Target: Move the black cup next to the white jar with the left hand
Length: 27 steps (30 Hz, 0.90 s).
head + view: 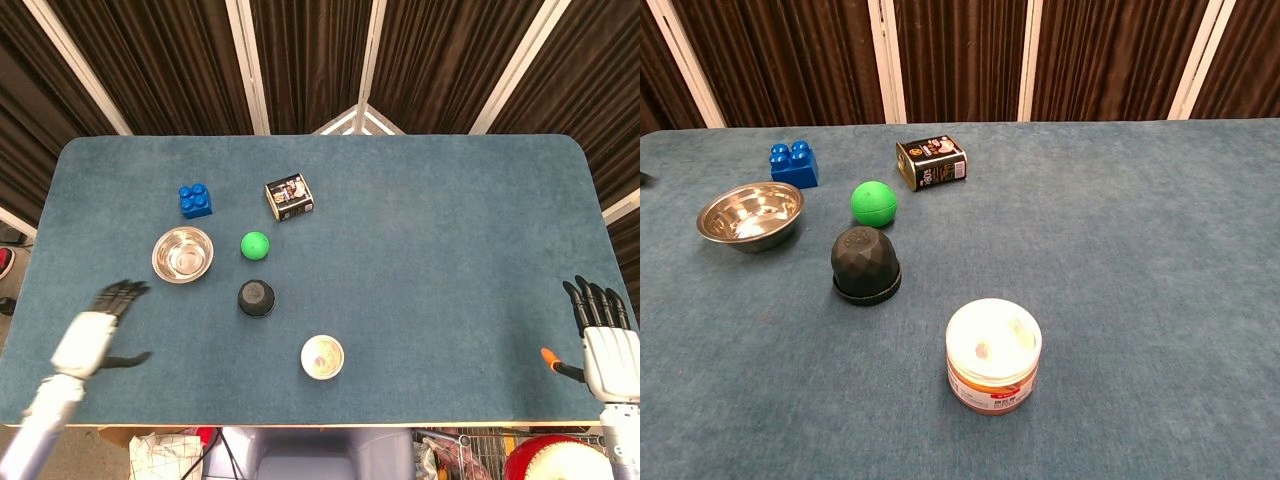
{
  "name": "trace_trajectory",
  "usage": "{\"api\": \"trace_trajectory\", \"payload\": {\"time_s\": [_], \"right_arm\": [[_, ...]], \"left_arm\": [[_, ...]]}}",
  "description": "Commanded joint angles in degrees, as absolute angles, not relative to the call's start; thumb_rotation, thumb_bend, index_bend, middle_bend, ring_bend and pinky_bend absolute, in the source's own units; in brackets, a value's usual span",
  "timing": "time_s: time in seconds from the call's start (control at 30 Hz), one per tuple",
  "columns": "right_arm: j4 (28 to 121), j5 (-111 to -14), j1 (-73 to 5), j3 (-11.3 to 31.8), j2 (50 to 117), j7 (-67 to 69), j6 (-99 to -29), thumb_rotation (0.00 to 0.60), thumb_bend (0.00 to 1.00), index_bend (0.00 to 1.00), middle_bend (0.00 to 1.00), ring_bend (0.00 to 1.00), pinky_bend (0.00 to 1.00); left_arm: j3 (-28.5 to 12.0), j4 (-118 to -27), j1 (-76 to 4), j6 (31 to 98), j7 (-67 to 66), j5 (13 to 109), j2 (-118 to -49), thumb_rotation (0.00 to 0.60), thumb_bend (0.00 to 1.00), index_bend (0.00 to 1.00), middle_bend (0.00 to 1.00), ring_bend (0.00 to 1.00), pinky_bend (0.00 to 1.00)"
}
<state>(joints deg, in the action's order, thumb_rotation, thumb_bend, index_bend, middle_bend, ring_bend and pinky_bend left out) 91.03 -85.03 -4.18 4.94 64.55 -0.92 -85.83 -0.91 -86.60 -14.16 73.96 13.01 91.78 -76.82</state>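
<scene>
From the head view we see the black cup (256, 298) standing upside down near the middle of the blue bench (450, 250), with the white jar (322, 357) at its 5 o'clock, near but not touching. At the cup's 12 o'clock, just beside it, lies the green ball (255, 245); the steel bowl (183, 254) sits at its 10 o'clock. Beyond the bowl stands the blue block (195, 200), and the small dark box (289, 196) lies at 1 o'clock from the ball. Our left robot hand (95, 332) hovers over the bench's near left part, at 8 o'clock from the cup, fingers spread wide and holding nothing. Our right robot hand (605, 345) hovers over the near right edge, fingers straight and apart, holding nothing.

In the chest view only a dark fingertip of our left hand shows, at the left edge. We see the cup (865, 264) mouth down, the jar (993, 355) nearer the camera at its 5 o'clock, the ball (874, 202) just behind the cup, and the bowl (750, 215), block (794, 165) and box (931, 163) further back. Bare bench (1140, 260) lies between cup and jar.
</scene>
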Motion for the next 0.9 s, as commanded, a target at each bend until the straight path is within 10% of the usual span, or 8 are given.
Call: {"api": "trace_trajectory", "payload": {"time_s": [0.03, 0.9], "right_arm": [[91.0, -84.8, -4.3, 5.0, 64.5, -1.0, -85.5, 0.6, 0.19, 0.03, 0.0, 0.02, 0.01], [90.5, -84.1, -5.1, 5.6, 64.4, 0.0, -84.5, 0.6, 0.18, 0.03, 0.0, 0.02, 0.01]], "left_arm": [[-2.1, -84.5, -17.4, 70.6, 13.1, 90.2, -83.2, 0.6, 0.17, 0.12, 0.09, 0.0, 0.0], [-7.0, -72.7, -22.5, 69.9, 16.4, 84.9, -100.9, 0.6, 0.15, 0.13, 0.08, 0.0, 0.0]]}}
